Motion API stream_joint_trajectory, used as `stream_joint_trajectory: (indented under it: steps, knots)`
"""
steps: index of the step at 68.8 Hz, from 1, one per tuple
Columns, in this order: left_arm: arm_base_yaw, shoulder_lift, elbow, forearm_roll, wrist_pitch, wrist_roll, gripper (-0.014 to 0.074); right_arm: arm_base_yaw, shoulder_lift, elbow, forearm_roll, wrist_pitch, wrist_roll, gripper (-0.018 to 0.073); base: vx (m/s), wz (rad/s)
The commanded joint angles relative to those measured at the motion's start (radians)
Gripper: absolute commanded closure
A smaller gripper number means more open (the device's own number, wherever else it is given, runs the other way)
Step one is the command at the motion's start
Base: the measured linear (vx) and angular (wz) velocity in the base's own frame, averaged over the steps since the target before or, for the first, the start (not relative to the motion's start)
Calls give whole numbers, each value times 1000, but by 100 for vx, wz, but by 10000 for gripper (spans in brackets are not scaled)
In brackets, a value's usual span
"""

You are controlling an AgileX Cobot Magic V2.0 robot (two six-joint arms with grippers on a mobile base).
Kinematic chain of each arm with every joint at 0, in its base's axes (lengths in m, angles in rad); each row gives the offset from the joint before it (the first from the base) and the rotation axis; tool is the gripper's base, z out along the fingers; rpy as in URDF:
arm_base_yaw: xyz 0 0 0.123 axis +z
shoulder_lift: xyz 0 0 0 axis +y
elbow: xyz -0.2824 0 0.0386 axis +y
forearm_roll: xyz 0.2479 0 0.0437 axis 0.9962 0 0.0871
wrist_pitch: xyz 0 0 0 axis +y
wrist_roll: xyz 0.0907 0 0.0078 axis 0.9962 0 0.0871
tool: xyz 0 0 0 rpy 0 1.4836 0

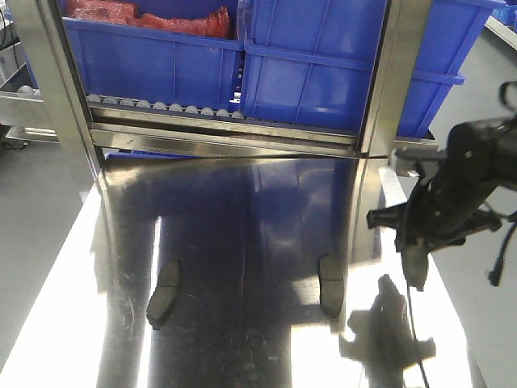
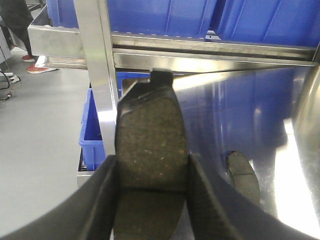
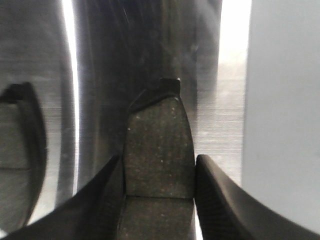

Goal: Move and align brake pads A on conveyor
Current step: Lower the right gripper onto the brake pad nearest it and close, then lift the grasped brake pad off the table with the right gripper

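Polished steel counter [image 1: 242,210] spreads like a mirror across the scene, with a rack of blue bins [image 1: 323,73] standing behind it.

My left claw [image 2: 152,162] is closed to the width of a brake pad [image 2: 150,125]. Its two black fingers press the pad's long edges close to the cross groove. The rough, speckled face is turned toward the wrist camera, and a small tab juts out at the far end. My right claw [image 3: 159,160] grips a second brake pad [image 3: 159,127] the same way, near mid-length, with its far end pointing out over the counter.

I judge these pads to be stiff and dense for their size, with a hard, gritty lining on a darker backing plate. They should not bend or crush. The lining should give my fingers good bite, though a pad set down may skate on polished steel. The balanced place to hold is across the narrow width at mid-length, and both claws sit about there.

In the front view my right arm [image 1: 452,186] stands at the counter's right edge, its upper part raised and its wrist angled downward. My left arm is out of that view.

Farther out, a loose pad [image 1: 164,295] and a further loose pad [image 1: 331,283] lie on the counter, well apart and roughly parallel. The front view shows the conveyor, and all four pads are off it.
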Motion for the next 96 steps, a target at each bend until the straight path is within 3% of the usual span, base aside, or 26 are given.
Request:
stream_joint_trajectory:
  steps: [1, 14, 35, 63, 78, 96]
  knots:
    - [-4, 5, -28, 1, -103, -8, 603, -4, -140, -26, -8, -15, -33, 566, 0, 0]
    - [-4, 5, -28, 1, -103, -8, 603, -2, -332, 21, -11, -53, -54, 566, 0, 0]
    - [-4, 5, -28, 1, -103, -8, 603, -2, -690, 276, -13, -222, -87, 566, 0, 0]
    - [-4, 5, -28, 1, -103, -8, 603, -2, -1126, 632, -10, -558, -182, 566, 0, 0]
    - [-4, 5, -28, 1, -103, -8, 603, -2, -1276, 730, -8, -600, -176, 566, 0, 0]
    - [-4, 5, -28, 1, -103, -8, 603, -2, -1290, 740, -3, -592, -173, 566, 0, 0]
